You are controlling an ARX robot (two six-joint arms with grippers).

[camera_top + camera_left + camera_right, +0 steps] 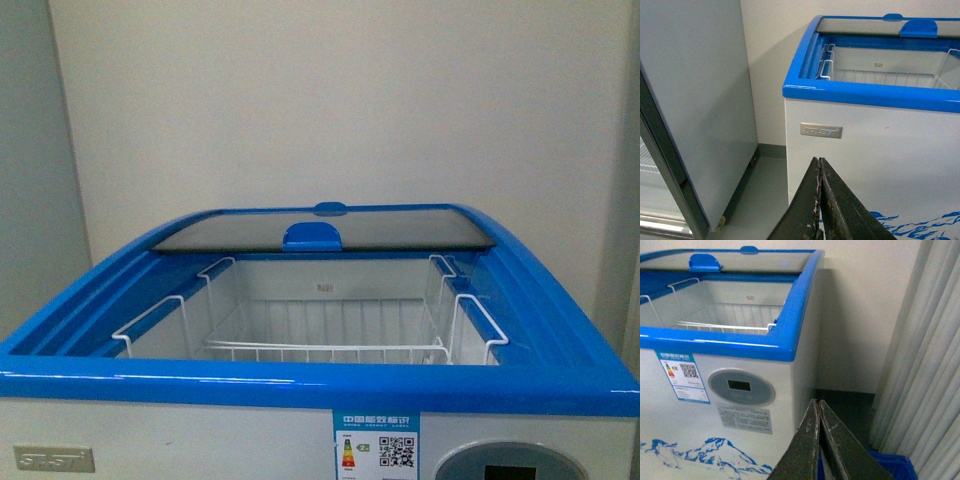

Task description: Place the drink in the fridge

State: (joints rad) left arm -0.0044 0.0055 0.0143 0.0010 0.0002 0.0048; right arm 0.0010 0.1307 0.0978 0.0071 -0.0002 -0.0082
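Note:
The fridge (pixel 300 385) is a white chest freezer with a blue top rim, right in front of me. Its glass lid (pixel 320 232) is slid to the back, so the white wire baskets (pixel 320 350) inside show, and they hold nothing. The drink is out of view in all three views. My left gripper (pixel 819 161) is shut with nothing in it, low before the fridge (pixel 865 145) and its left front. My right gripper (pixel 817 402) is shut and holds nothing, low by the right front corner of the fridge (pixel 765 347).
A tall grey-white cabinet (pixel 695 110) with a glass door stands left of the fridge, with a narrow strip of floor between them. Pale curtains (pixel 920 365) hang to the right, above a blue crate (pixel 890 465) on the floor. A wall runs close behind.

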